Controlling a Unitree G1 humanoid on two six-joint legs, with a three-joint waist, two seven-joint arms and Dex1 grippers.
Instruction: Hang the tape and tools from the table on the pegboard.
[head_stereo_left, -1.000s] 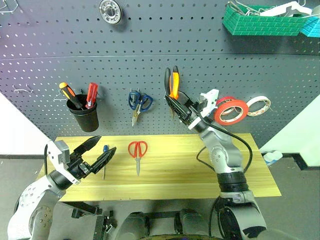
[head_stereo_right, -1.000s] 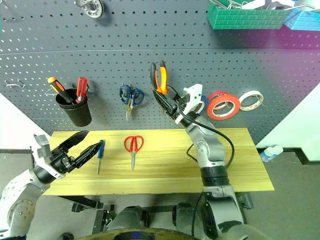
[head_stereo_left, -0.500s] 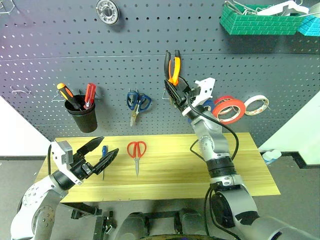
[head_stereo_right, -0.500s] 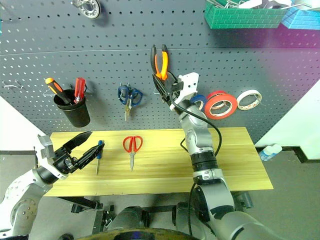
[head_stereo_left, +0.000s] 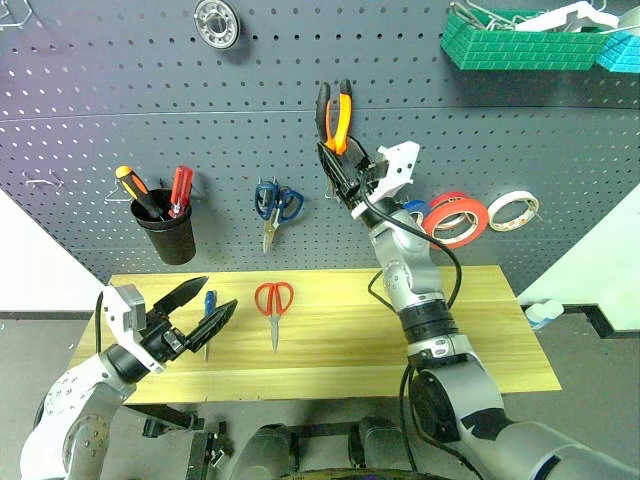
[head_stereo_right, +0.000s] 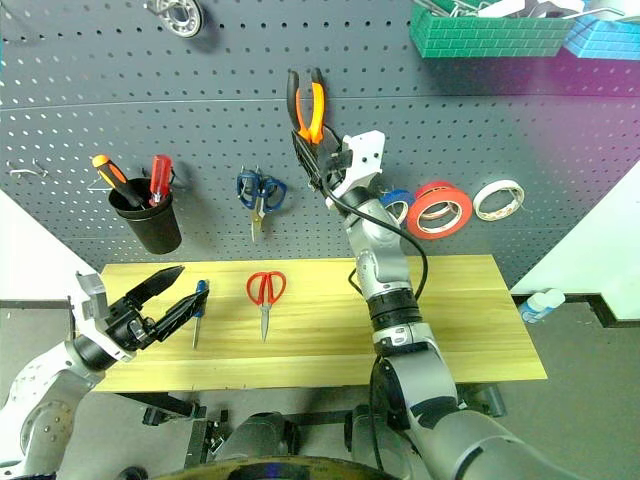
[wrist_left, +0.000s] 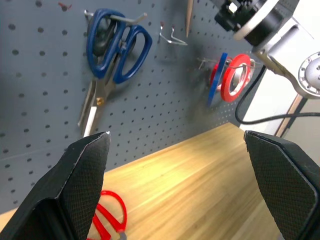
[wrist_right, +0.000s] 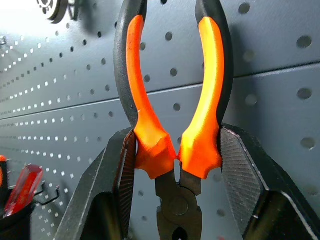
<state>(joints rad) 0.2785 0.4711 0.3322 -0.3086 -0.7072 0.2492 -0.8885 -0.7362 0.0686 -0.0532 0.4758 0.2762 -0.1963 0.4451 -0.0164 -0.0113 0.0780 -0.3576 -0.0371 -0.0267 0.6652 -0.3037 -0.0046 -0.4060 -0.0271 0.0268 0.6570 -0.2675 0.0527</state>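
My right gripper (wrist_right: 175, 165) is clamped on the orange-and-black-handled pliers (head_stereo_left: 336, 112), squeezing both handles near the pivot, handles pointing up. I hold them raised against the dark grey perforated pegboard (head_stereo_left: 250, 90), above a bare metal hook (wrist_left: 171, 37) between the hanging blue-handled scissors (head_stereo_left: 277, 205) and the tape rolls. The pliers are not yet hung; I judge this to be the step in hand, lining the handles up over a hook.

My left gripper (head_stereo_left: 195, 312) hangs low over the left end of the light yellowish wood plank table (head_stereo_left: 480, 340), its two black fingers spread wide with nothing between them.

Done, as far as I can see: the wide thin red ring of tape (head_stereo_left: 460, 220) hangs on the board to the right of my raised arm, beside a blue roll (wrist_left: 217, 79) and a red-and-white roll (head_stereo_left: 514, 209).

Left to do: the red-handled scissors (head_stereo_left: 274, 303) lie flat on the table, and the small blue-handled screwdriver (head_stereo_left: 209, 315) lies just beside my left fingers. So roughly one of four items is up, with a second close.
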